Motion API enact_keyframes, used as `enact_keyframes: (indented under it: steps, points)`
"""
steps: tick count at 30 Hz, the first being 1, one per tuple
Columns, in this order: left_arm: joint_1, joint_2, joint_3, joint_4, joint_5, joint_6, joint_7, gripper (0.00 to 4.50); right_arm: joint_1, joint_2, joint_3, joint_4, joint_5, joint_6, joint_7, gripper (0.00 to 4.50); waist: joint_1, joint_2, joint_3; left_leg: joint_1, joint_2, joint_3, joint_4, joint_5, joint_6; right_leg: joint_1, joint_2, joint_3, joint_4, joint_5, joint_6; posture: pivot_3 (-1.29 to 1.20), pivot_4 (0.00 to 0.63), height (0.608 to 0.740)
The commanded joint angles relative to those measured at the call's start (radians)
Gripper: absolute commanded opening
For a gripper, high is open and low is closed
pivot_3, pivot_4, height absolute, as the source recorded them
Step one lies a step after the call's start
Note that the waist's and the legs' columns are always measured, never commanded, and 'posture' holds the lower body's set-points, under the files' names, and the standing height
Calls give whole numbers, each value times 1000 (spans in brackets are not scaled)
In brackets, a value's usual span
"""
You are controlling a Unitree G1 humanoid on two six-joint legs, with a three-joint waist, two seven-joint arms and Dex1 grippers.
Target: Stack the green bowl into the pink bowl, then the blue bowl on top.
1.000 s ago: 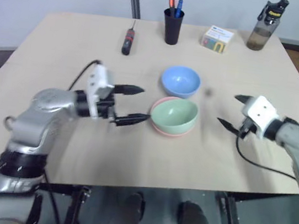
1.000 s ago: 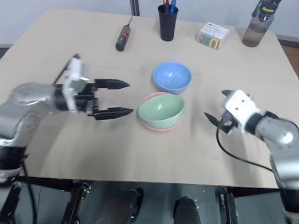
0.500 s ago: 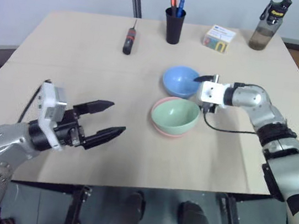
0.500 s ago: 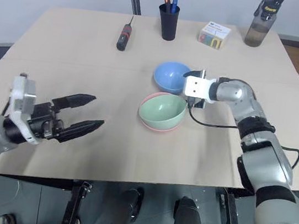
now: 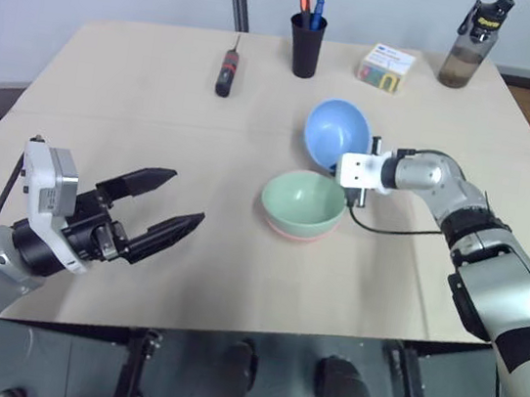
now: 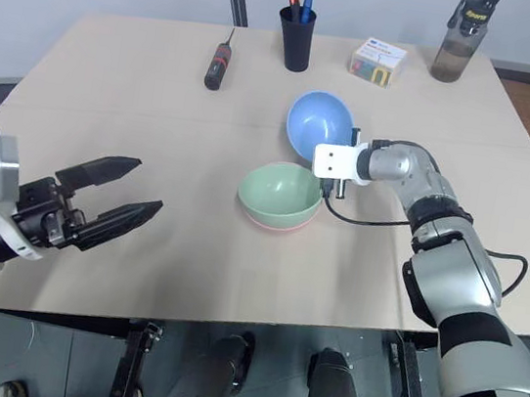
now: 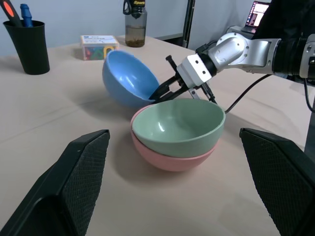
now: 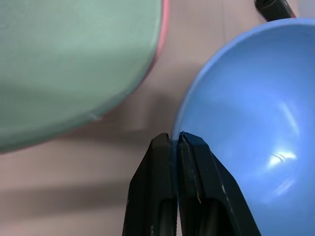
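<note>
Blue bowl: small round light sky-blue plastic bowl [image 5: 337, 135], smooth and plain. Half a second ago it sat flat on the bench; now it is tipped up on edge, mouth turned toward the camera, just behind the stack.
Right end effector [image 5: 348, 168]: closed on the blue bowl's near rim; the wrist view shows its two black fingers [image 8: 160, 169] pinched together over the rim edge. A second ago it stood open, well to the right.
Reading: grasp looks made and the lift begun, so the last step is under way.
Green bowl: small round pale mint-green plastic bowl [image 5: 303, 202], already nested upright in the pink one.
Pink bowl: small round salmon-pink plastic bowl [image 7: 170, 161], visible as a band under the green rim, near the bench centre.
Left end effector [image 5: 171, 208]: fingers spread wide, holding nothing; it has drawn back from the stack toward the near left edge.
Bench: pale wooden top [image 5: 136, 131].
</note>
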Motion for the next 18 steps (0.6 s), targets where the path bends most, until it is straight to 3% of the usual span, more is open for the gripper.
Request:
enact_keyframes:
  steps: [1,4,8,13,17,18]
  points:
    - [-19,21,-2,-5,2,-36,-8,4500,-23,-43,-92,-67,119,-1,142,47,1,0,0,0,0,0,0,0,0,0,0,0,0,0,0,0,150,740]
    - [-46,24,-33,12,13,-45,-4,4500,30,-81,-175,-225,275,78,317,47,3,1,1,0,0,0,0,0,0,0,0,0,0,0,1,0,150,740]
    - [-95,26,-80,46,28,-48,8,4500,215,-161,-262,-777,546,499,477,47,9,1,0,0,0,-1,-1,0,0,0,0,0,-1,0,1,0,150,740]
    - [-147,33,-135,83,43,-42,2,4500,392,-237,-284,-1330,726,952,415,47,3,3,1,-2,1,0,-1,0,0,-2,0,0,1,0,1,0,150,740]
    - [-186,36,-169,109,59,-48,1,4500,470,-232,-256,-1485,762,1099,352,47,7,2,1,-1,3,1,-1,0,0,-3,1,0,1,-2,-2,0,150,740]
    - [-194,37,-174,114,61,-48,0,4500,483,-229,-248,-1497,759,1110,341,345,9,1,0,-1,3,1,-1,0,0,-3,1,0,1,-2,-3,0,150,740]
